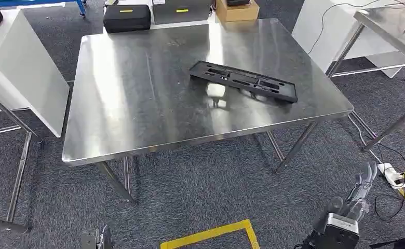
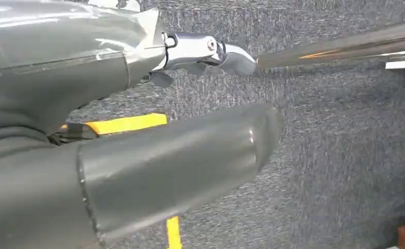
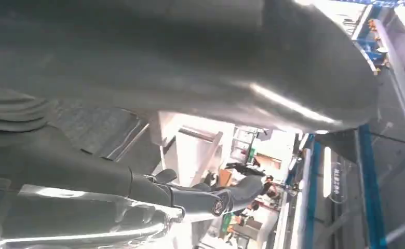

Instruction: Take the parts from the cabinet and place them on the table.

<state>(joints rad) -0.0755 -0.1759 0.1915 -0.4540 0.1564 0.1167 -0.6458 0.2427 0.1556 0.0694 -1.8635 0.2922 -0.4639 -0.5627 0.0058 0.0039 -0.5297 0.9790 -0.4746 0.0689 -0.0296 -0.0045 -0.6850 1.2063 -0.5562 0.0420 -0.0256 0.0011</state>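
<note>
At the far left of the head view a white panel [image 1: 31,72] is seen leaning by a neighbouring frame, and the left hand [image 1: 96,239] is only just caught low down beside the yellow floor tape [image 1: 216,234]. In the left wrist view its grey thumb and a silvery finger are stretched out over the carpet with nothing between them, so it is judged to be open and empty.

The steel table [image 1: 138,104] is set in the middle, and the task's black part [image 1: 243,81], a long flat tray-like piece with slots, is laid on it toward the right half, well inside the edges. A small white reflection [image 1: 216,90] is seen in the steel at its near side. Black cases [image 1: 126,17] and a cardboard box [image 1: 237,9] are ranged beyond the far edge.

To the right, the right hand [image 1: 359,194] is hung low with fingers extended and nothing held.

This part is judged delivered; whether more remain cannot be told. A white power strip [image 1: 392,175] and cables lie on the floor just beside the right hand, so a foot could be snagged in turning. A table leg could likewise be clipped by a swinging arm.
</note>
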